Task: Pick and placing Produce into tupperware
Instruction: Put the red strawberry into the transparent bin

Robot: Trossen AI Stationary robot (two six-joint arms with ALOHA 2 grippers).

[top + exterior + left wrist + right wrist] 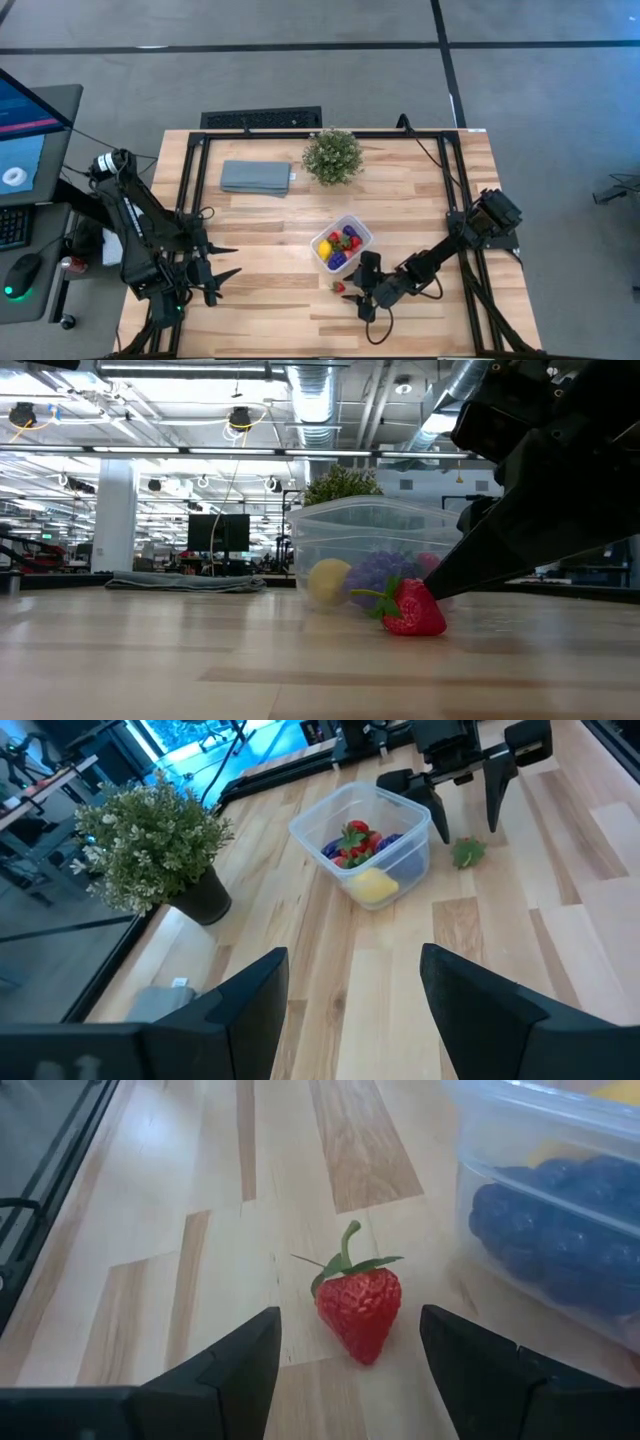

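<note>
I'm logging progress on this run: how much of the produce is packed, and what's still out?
Mostly done: the tupperware already holds a yellow piece, purple pieces and red strawberries. In hand: the right end effector is open around the last strawberry on the table beside the box, not yet gripping it. Left: grasp it and drop it in. The left end effector waits open, far off.
</note>
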